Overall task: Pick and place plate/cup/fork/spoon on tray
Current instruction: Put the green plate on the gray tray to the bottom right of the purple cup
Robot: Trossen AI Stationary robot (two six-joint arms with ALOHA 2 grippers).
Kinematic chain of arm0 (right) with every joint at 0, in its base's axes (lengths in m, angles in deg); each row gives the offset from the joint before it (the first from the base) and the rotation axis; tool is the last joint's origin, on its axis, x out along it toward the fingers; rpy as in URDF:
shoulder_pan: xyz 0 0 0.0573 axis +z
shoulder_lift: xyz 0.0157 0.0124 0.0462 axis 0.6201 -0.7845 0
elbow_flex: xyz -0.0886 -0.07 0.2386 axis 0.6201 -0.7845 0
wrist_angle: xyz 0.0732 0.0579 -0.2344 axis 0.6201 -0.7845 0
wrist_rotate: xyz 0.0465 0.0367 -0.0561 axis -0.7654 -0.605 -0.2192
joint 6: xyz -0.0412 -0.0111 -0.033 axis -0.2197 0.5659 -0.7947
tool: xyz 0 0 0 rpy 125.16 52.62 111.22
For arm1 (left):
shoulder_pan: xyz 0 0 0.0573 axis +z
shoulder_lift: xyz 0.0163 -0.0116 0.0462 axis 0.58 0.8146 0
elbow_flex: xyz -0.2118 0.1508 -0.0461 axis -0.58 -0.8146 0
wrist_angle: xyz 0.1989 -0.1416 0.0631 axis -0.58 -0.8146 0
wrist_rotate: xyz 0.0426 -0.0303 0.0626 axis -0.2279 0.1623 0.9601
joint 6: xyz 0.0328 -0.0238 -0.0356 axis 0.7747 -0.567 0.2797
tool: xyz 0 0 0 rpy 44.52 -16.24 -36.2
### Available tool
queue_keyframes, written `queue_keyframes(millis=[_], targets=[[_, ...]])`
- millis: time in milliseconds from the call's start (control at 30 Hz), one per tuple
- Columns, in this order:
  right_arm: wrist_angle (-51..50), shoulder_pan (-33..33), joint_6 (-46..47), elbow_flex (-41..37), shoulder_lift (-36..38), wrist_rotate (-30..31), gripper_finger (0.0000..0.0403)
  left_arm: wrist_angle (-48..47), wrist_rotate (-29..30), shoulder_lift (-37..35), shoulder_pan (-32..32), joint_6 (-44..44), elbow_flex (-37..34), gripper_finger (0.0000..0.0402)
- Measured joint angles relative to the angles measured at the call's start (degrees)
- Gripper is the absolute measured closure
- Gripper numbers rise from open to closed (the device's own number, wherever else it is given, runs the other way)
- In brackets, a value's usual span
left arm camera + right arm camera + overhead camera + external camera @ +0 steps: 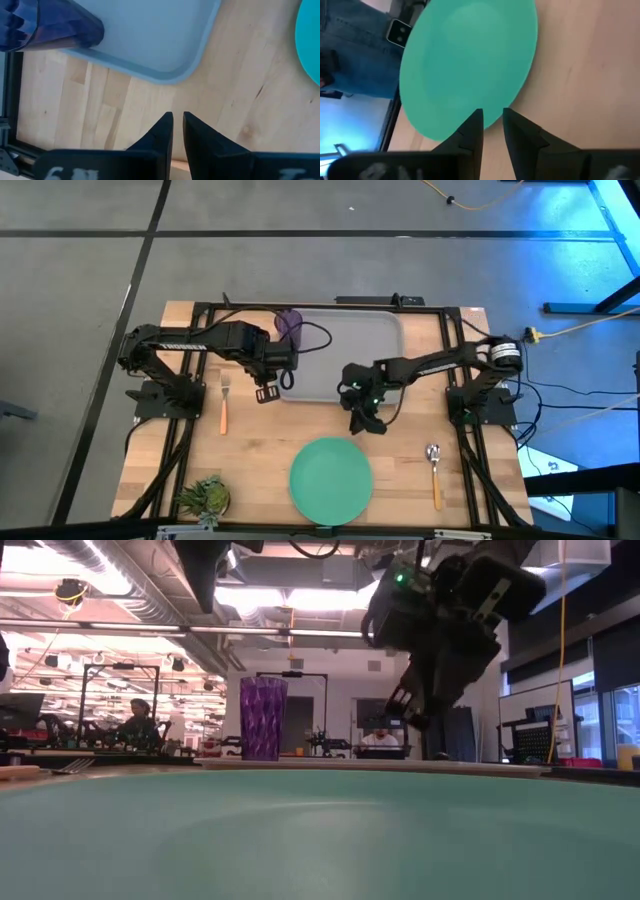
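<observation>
A: Where does the plate (331, 480) sit relative to the right tool (366, 423)?

B: In the high view it lies on the bench (270, 450) at lower centre, with the right tool just above it and slightly to the right — so the plate's upper rim is the nearest edge. The right wrist view shows the fingers pointing at that rim with only a narrow gap between them, and nothing held.

A: And the left tool (268, 392)?

B: It hovers by the lower left corner of the tray (350, 340), also narrow and empty. It is farther from the plate, so I judge the right arm the better placed for it.

A: The rest?

B: The cup (288, 323) already stands in the tray's upper left corner. The fork (224, 404) lies at left of the frame, its long axis running top to bottom, close to the left arm. The spoon (435, 473) lies at lower right, the same way up and down, bowl uppermost — nearer the right arm.
</observation>
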Motion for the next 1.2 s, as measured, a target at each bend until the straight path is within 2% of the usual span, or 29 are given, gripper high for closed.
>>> queue_keyframes(millis=[533, 767, 1200], targets=[[10.6, 3.2, 6.7, 0.0, -9.2, 0.3, 0.0323, 0.0, -0.9, 0.0, 0.0, 3.4, 0.0, 0.0365], [12.5, 4.3, 8.6, 0.0, -9.8, 3.2, 0.0323, 0.0, -0.9, 0.0, 0.0, 5.1, 0.0, 0.0365], [13.0, 4.3, 11.9, 0.0, -9.7, 3.1, 0.0332, 0.0, -0.9, 0.0, 0.0, 5.8, 0.0, 0.0365]])
